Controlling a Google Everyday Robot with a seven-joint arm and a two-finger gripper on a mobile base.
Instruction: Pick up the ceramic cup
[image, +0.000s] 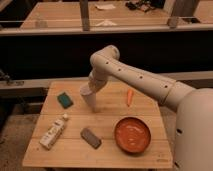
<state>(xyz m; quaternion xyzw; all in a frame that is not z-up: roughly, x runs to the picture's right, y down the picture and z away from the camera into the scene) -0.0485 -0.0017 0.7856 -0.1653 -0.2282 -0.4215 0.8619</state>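
My gripper is the small pale grey-white shape over the wooden table (110, 115), at the back centre-left. It looks tilted, with its narrow end toward the table. My gripper (92, 90) is at the end of the white arm, which reaches in from the right and down over the table. The ceramic cup cannot be made out. Whether the cup rests on the table or is lifted off it cannot be told.
A green sponge (64, 99) lies left of the gripper. A small orange carrot-like object (129, 97) lies to its right. A wide orange-red bowl (132, 134) sits front right, a grey-brown block (90, 137) front centre, and a white tube (54, 132) front left. Benches stand behind.
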